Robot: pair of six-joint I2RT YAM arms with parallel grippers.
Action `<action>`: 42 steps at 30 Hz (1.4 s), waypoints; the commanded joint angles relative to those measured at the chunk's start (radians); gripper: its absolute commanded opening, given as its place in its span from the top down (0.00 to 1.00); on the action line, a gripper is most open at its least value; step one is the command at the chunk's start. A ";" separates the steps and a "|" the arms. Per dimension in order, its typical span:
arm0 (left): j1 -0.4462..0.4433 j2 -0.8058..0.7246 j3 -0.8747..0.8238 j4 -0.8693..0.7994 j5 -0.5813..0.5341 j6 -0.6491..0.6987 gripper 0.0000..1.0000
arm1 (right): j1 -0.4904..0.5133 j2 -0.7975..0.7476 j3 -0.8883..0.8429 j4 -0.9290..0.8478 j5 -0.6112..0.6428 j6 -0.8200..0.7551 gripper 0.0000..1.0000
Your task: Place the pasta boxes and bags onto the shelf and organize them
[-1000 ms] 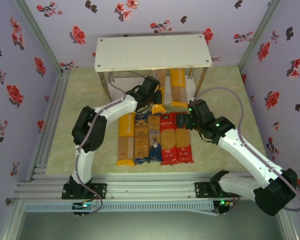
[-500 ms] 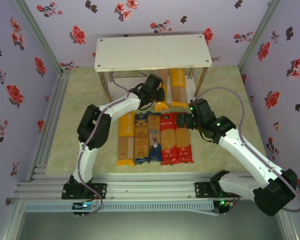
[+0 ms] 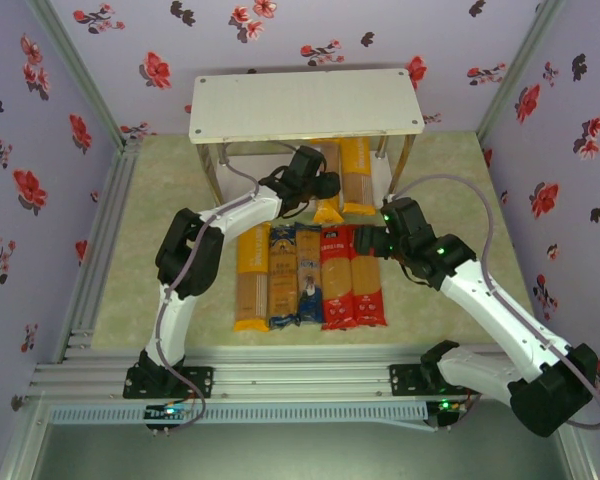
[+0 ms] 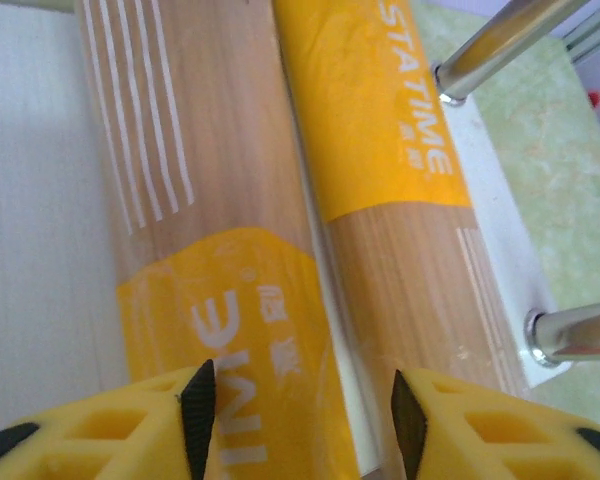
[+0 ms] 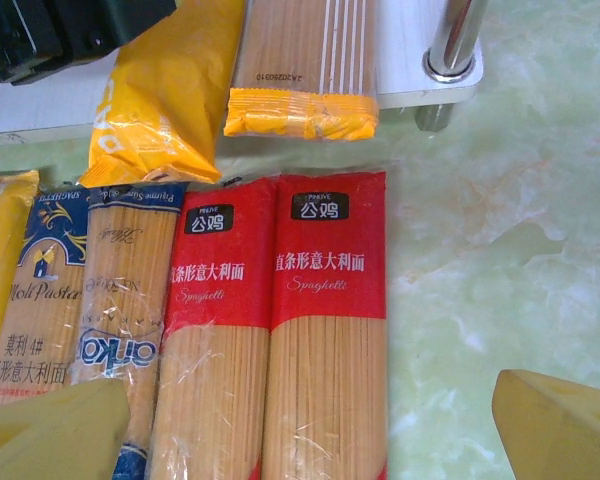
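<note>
Left jaws: part-open over the shelf's lower board (image 4: pixel 30 250). The fingertips (image 4: pixel 197 400) stand apart above the near end of a yellow pack (image 4: pixel 210 200). The pack lies flat on the board and no pad visibly presses it (so nothing held, as far as the wrist view tells).

A second yellow pack (image 4: pixel 400 180) lies just beside it on the right, parallel, close to the shiny legs (image 4: pixel 500 45). In the right wrist view the near ends of both packs overhang the board's front edge. The shelf's top board (image 3: pixel 305 105) covers their far ends.

Right jaws: wide open and empty, hovering over the far end of the row on the table (image 5: pixel 500 230).

Row on the table, five packs side by side, left to right:
- one yellow table pack (image 3: pixel 252 275)
- two brown packs with dark-blue ends (image 5: pixel 35 330) (image 5: pixel 125 290)
- two red packs (image 5: pixel 220 330) (image 5: pixel 330 330)

The far ends of the row lie near the shelf's front edge.
</note>
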 commanded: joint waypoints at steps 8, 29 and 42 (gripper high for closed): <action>-0.003 -0.028 -0.043 0.081 0.014 0.005 0.48 | -0.007 -0.016 0.003 0.004 -0.006 0.009 0.05; -0.107 -0.690 -0.679 -0.182 -0.265 0.134 0.37 | -0.007 -0.020 -0.047 0.079 -0.075 0.039 0.02; -0.182 -0.991 -1.066 -0.372 -0.303 -0.206 0.31 | -0.006 0.013 -0.119 0.155 -0.141 0.082 0.02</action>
